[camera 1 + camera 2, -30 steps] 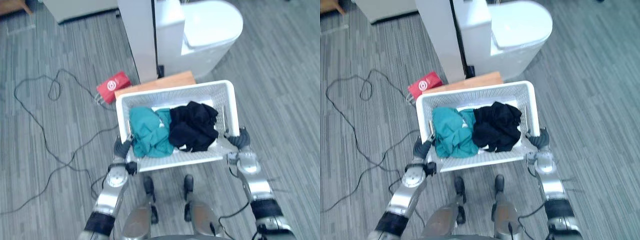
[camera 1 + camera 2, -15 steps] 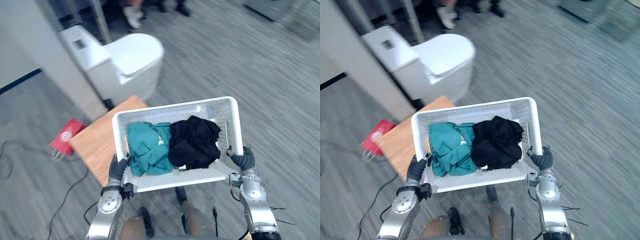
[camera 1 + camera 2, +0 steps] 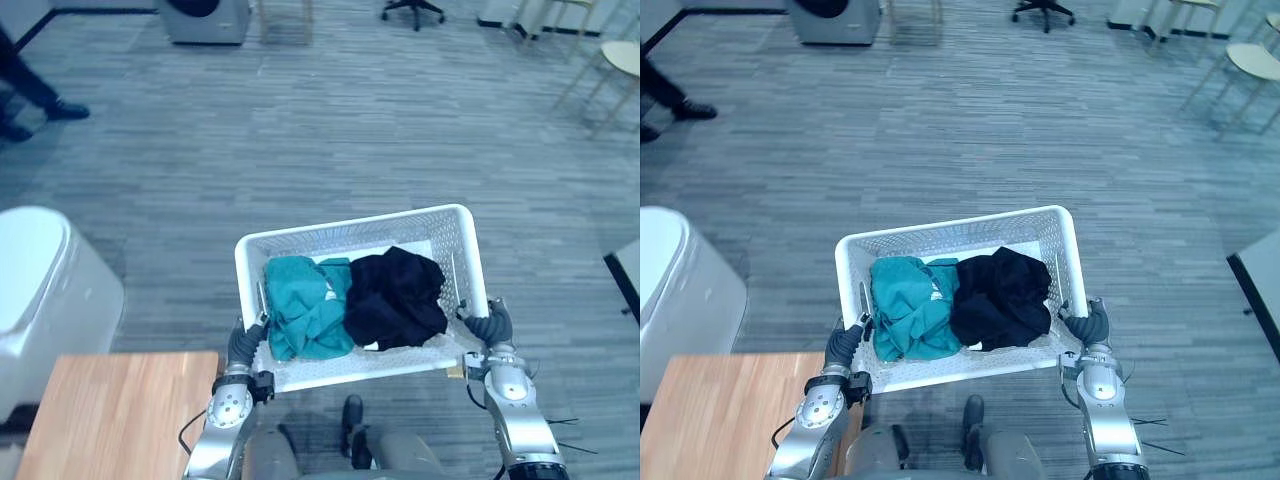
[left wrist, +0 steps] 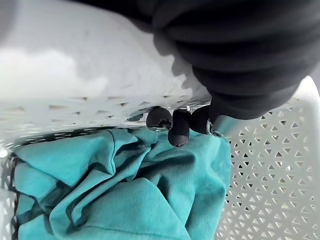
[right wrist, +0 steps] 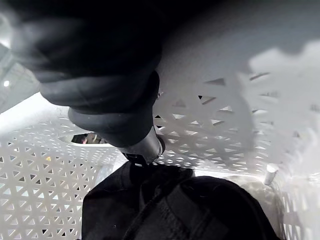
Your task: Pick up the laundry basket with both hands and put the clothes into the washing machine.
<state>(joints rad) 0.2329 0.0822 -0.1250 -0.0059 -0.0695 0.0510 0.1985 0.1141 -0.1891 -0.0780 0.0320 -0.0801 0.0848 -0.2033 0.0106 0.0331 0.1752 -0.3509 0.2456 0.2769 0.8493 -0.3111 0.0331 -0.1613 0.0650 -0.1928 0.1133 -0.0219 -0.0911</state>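
Observation:
Both hands hold the white mesh laundry basket (image 3: 452, 226) up in front of me. A teal garment (image 3: 305, 318) lies in its left half and a black garment (image 3: 398, 298) in its right half. My left hand (image 3: 243, 345) is curled round the basket's left rim, and its dark fingertips (image 4: 172, 125) hook over the rim above the teal cloth (image 4: 125, 195). At the right rim my right hand (image 3: 492, 325) grips the same way, one finger (image 5: 145, 147) reaching inside above the black cloth (image 5: 190, 210). A grey front-loading machine (image 3: 205, 15) stands far ahead across the floor.
A white rounded appliance (image 3: 40, 290) stands at the left, with a wooden board (image 3: 110, 410) low beside it. A person's legs (image 3: 25, 90) show at the far left. Chairs and a round stool (image 3: 620, 60) stand at the back right. A white panel with a dark strip along its base is at the right.
The camera has swung round: the white appliance and wooden board slid to the left and open grey floor came into view. The basket stays held in both hands.

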